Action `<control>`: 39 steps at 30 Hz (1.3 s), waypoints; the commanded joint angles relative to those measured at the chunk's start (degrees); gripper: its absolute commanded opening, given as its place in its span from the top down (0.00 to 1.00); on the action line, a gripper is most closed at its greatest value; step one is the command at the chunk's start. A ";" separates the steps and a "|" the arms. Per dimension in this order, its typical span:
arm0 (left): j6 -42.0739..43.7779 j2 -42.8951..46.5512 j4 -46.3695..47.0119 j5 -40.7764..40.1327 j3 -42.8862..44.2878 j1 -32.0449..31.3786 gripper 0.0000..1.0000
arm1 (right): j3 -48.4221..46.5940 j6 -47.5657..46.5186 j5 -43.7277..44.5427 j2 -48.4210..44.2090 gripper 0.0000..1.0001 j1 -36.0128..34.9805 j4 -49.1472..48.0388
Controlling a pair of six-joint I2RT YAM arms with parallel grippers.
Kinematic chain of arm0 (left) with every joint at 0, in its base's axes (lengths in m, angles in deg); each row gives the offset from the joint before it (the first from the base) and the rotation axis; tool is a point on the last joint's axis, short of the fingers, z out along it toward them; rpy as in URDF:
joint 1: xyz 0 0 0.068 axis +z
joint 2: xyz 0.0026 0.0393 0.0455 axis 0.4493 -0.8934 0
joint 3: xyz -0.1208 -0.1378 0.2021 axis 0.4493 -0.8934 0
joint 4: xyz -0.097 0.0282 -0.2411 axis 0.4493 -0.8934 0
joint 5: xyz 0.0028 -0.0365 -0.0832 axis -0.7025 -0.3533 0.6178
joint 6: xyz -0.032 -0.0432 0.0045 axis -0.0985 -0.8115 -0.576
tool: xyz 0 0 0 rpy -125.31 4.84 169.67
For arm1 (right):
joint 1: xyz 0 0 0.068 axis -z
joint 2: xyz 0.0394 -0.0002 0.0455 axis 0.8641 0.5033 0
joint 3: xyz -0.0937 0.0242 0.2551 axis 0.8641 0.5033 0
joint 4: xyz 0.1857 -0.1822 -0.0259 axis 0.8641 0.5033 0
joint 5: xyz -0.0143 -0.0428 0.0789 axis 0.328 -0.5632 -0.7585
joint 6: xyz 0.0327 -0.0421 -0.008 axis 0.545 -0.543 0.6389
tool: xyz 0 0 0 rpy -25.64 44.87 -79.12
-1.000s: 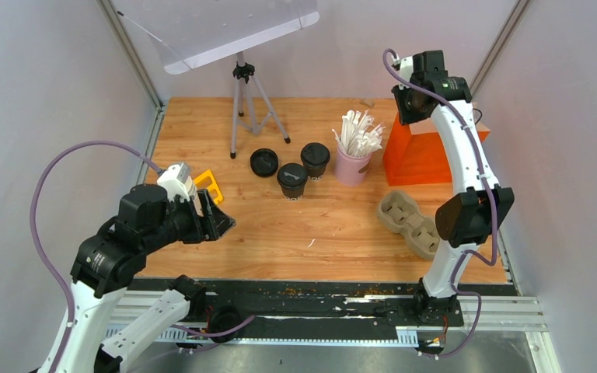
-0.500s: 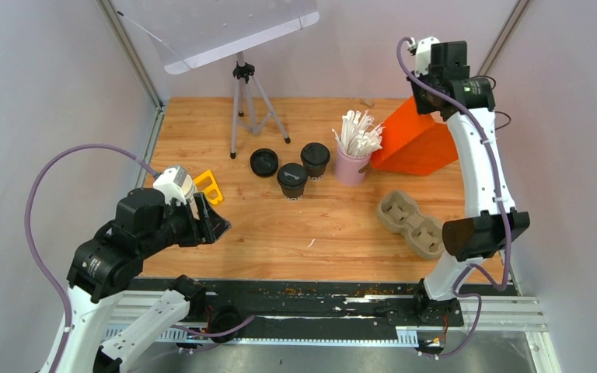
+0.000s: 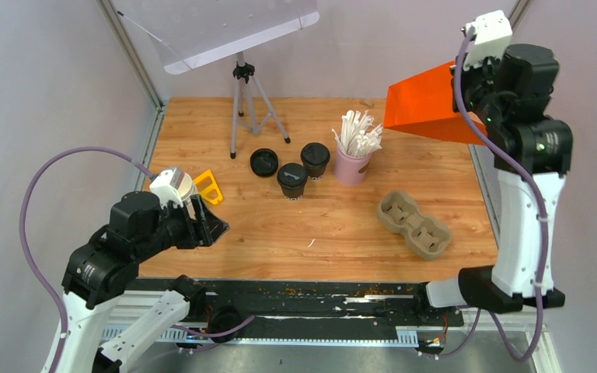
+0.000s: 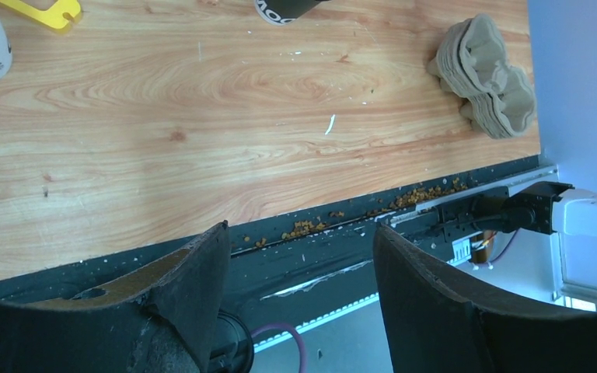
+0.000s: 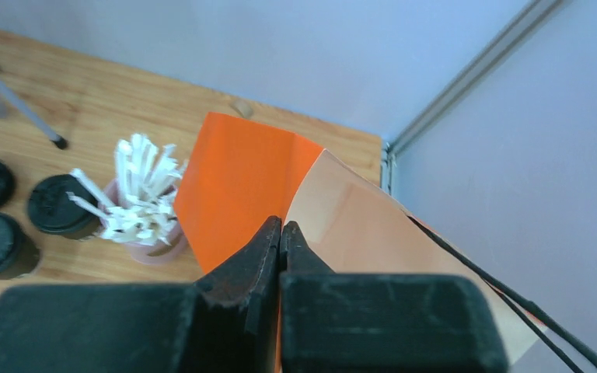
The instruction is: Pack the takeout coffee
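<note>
A light wooden table sits inside pale grey walls, with a slim metal tripod at its far side. The right gripper is pressed together on the top edge of a bright orange paper bag. It holds the bag tilted in the air above the far right corner, close to the corner post. No print shows on the bag.

Left of the bag, a pink cup of white straws stands beside the paper takeout cups with round black lids, grouped toward the far middle of the table.

The left gripper hovers over the near left edge, fingers wide apart, nothing between them. In the left wrist view, white rings show on a dark cup wall, cut off by the frame.

A flat yellow plastic piece lies near the left gripper, and a brown pulp cup tray lies to the right. Bare wood stretches between them down to the black front rail, which is littered with brown crumbs.
</note>
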State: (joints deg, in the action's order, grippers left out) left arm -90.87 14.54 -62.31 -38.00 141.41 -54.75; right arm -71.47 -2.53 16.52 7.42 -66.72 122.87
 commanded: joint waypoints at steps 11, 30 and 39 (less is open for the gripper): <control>2.03 -2.15 -1.37 -2.21 2.95 -0.16 0.26 | 11.66 15.66 -32.59 -19.53 1.00 -0.42 -1.54; 3.84 -3.25 1.14 -9.06 0.03 -0.16 0.24 | 32.03 26.01 -45.57 -28.59 1.00 -1.51 6.64; -0.87 -2.36 6.73 -8.03 -1.65 -0.16 0.24 | 37.80 29.69 -39.74 -29.13 1.00 -4.27 5.08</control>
State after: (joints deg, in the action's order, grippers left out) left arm -90.10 11.43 -60.19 -45.08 138.66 -54.75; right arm -34.27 23.96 -25.40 -21.21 -69.17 131.00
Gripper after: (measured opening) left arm 0.761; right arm 0.010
